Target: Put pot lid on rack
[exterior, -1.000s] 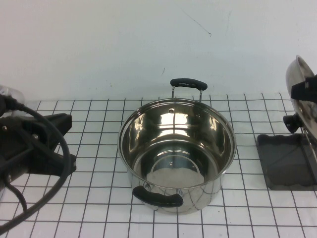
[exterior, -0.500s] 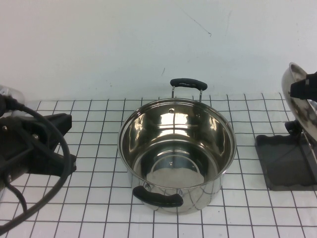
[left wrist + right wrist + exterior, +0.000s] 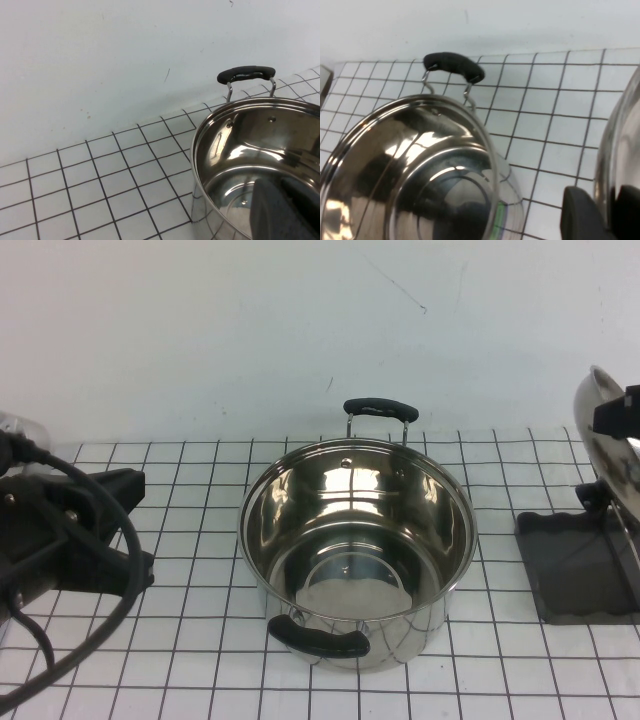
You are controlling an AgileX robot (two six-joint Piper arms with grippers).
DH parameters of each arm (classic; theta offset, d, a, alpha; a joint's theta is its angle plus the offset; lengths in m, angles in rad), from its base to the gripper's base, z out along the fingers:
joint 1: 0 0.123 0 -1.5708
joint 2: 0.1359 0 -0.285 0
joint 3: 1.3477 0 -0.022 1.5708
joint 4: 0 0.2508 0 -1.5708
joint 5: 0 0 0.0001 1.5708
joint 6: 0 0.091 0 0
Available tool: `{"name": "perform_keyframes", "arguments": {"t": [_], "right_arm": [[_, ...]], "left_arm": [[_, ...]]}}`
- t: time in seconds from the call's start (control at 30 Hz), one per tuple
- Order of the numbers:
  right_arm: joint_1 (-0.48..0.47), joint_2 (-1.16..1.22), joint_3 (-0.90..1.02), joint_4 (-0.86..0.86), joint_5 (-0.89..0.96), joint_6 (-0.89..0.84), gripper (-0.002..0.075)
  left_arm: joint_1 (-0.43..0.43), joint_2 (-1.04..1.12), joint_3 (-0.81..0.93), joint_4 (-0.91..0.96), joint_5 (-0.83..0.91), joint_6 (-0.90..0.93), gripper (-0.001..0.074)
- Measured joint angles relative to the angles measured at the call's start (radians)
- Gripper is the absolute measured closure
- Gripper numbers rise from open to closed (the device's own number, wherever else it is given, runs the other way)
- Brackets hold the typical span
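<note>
Over the rack [image 3: 585, 575], right claw [image 3: 618, 415] tilts pot lid [image 3: 608, 440]; left claw [image 3: 100, 530] rests.

The pot lid [image 3: 606, 445] was mirror-polished steel, glossy and smooth, standing on edge over the rack [image 3: 578, 565], whose tray looked like matt dark grey plastic with thin bright wire above it. The right gripper [image 3: 622, 412], at the lid near the high view's right edge, looked like matt black plastic. The pot [image 3: 357, 543] was shiny stainless steel, its inside reflecting like a mirror, with matt black handles on bare wire brackets. The counter [image 3: 200, 640] was a smooth white surface with thin black grid lines. The left gripper [image 3: 105, 525], parked at the left, was matt black with a rubbery black cable
</note>
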Motion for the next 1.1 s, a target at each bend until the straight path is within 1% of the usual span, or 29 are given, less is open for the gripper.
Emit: {"name": "perform_keyframes", "arguments": {"t": [0.23, 0.43, 0.87, 1.1], "right_arm": [[-0.066, -0.01, 0.0, 0.0, 0.039, 0.0, 0.0571], [-0.103, -0.026, 0.0, -0.005, 0.079, 0.0, 0.0571], [-0.112, -0.045, 0.0, 0.003, 0.109, 0.011, 0.057], [-0.124, -0.046, 0.0, -0.042, 0.135, 0.042, 0.057]], "left_arm": [[0.0, 0.0, 0.0, 0.0, 0.0, 0.0, 0.0737], [0.0, 0.0, 0.0, 0.0, -0.004, 0.0, 0.0736], [0.0, 0.0, 0.0, 0.0, -0.006, 0.006, 0.0737], [0.0, 0.0, 0.0, -0.017, -0.006, 0.009, 0.0737]]}}
